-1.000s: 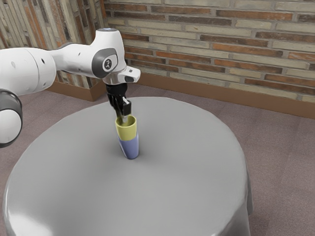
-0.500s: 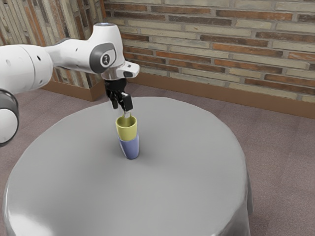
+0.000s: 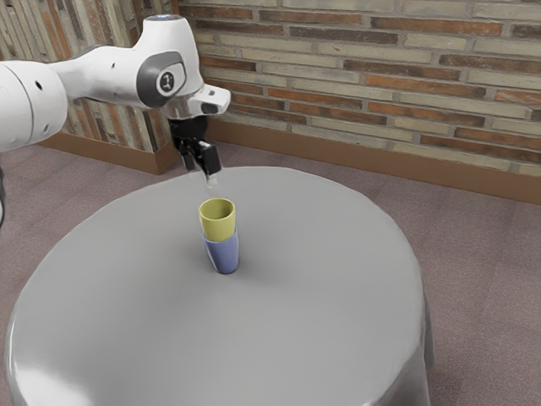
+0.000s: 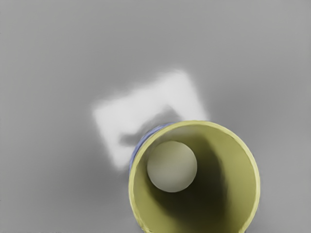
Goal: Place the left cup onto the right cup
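**Supervisor:** State of the hand?

**Inspector:** The gripper (image 3: 208, 173) hangs in the air above the table (image 3: 355, 288), on the end of the white arm (image 3: 101, 72) that enters from the exterior view's left. Its black fingers are parted and point downward. Nothing is between them and they touch nothing. There is a clear gap of air between the fingertips and the cup rim below.

**Supervisor:** Location of the cups?

**Inspector:** The yellow cup (image 3: 217, 222) sits nested in the blue cup (image 3: 224, 254). The lower part of the yellow cup is inside the blue one, and its upper band and rim stand proud of it. The pair rests on the round grey table, left of centre in the exterior view, almost directly beneath the gripper and slightly toward that view's right.

**Supervisor:** Orientation?

**Inspector:** Both are upright with mouths up. The long axis of the stack is vertical, with no lean that I can make out. Each cup tapers toward its base.

**Supervisor:** Confirmed from the wrist?

**Inspector:** Yes. The wrist view looks down into the open mouth of the yellow cup (image 4: 194, 177), and its pale round bottom is visible inside. A thin blue sliver of the lower cup (image 4: 140, 144) shows at the rim's outer edge. The grey tabletop (image 4: 58, 58) lies all around the stack.
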Controlling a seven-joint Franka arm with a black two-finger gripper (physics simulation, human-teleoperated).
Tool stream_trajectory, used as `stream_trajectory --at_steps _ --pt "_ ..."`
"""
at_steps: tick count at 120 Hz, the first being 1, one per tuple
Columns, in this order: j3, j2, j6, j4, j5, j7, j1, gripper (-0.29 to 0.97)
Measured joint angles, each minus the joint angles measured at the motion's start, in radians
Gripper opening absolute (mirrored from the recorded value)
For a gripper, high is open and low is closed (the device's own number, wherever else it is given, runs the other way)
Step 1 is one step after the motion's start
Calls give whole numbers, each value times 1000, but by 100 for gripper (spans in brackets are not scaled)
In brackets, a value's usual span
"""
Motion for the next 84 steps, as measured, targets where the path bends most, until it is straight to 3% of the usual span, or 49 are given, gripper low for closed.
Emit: stream_trajectory --at_steps 84 --pt "0 -260 -203 -36 -3 -162 0 68"
